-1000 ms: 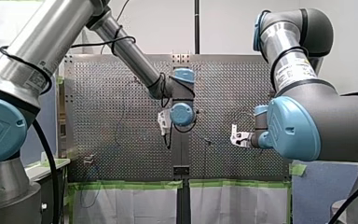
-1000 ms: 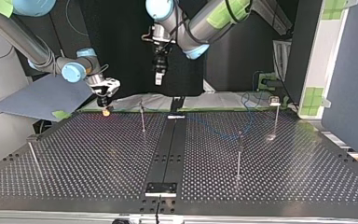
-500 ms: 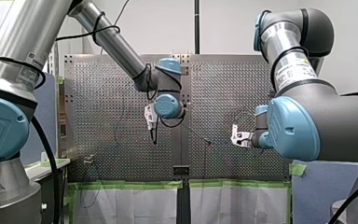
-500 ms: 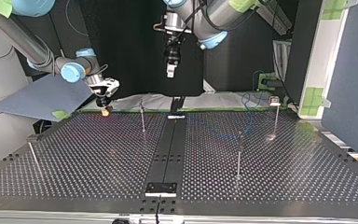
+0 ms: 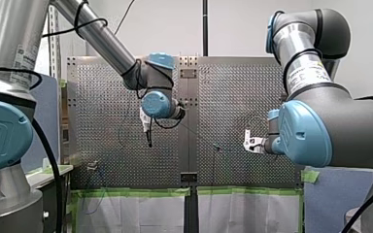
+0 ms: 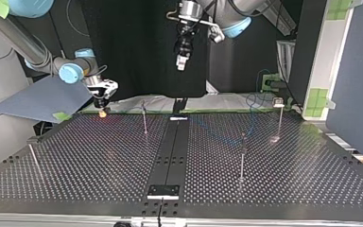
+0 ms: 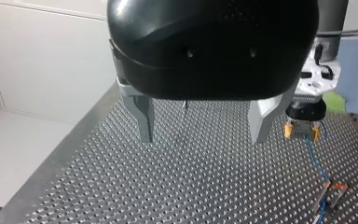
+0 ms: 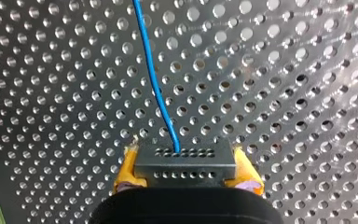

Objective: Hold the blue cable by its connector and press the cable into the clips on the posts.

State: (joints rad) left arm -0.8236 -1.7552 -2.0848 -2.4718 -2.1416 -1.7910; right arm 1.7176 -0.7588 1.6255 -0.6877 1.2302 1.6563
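In the right wrist view my right gripper (image 8: 185, 173) is shut, its yellow pads (image 8: 127, 170) clamping a dark grey connector (image 8: 186, 161). The blue cable (image 8: 153, 79) leaves the connector and runs ahead over the perforated table. My left gripper (image 7: 203, 126) hangs open and empty well above the table, metal fingers (image 7: 142, 119) wide apart. Ahead of it and to one side is my right gripper (image 7: 302, 131), low over the table, with the cable (image 7: 314, 158) trailing to a clip (image 7: 333, 191). In the top view my left gripper (image 6: 182, 59) is high at the back and my right gripper (image 6: 103, 111) at the far left edge.
Thin posts stand on the perforated table (image 6: 99, 161): one near the back middle (image 6: 144, 118), one right of centre (image 6: 242, 156), one at the back right (image 6: 279, 118), one at the left edge (image 6: 33, 158). A dark rail (image 6: 170, 156) runs down the middle.
My left arm has swung toward the front view's left and risen, its gripper still open. My right gripper has stayed nearly in place with the connector.
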